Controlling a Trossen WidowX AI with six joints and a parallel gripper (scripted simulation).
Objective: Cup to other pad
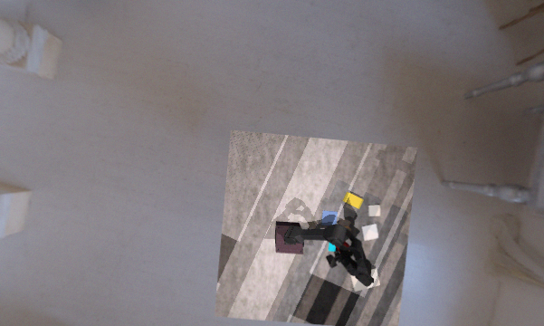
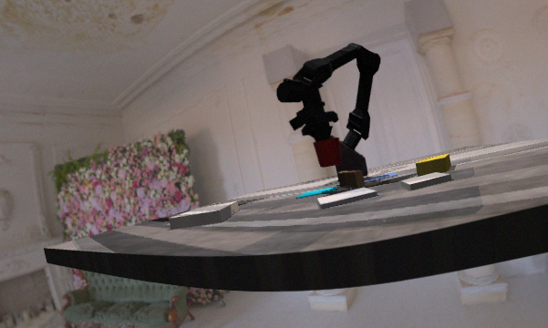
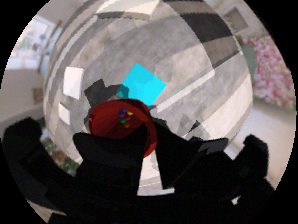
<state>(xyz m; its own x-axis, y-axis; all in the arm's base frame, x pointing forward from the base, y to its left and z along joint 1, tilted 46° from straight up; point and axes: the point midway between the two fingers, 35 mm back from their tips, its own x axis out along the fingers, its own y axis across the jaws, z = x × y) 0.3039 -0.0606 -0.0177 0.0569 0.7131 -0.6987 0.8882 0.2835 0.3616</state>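
Flanking the held cup (image 2: 327,152): brown block (image 2: 350,179), cyan pad (image 2: 317,192).

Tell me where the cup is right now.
The red cup hangs in the gripper, off the table: in the exterior view it sits just above and left of the brown block. The wrist view shows the cyan pad just beyond it.

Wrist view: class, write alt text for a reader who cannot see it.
The black gripper holds a red cup with coloured marbles inside, above a grey striped table. A cyan pad lies on the table just beyond the cup's rim.
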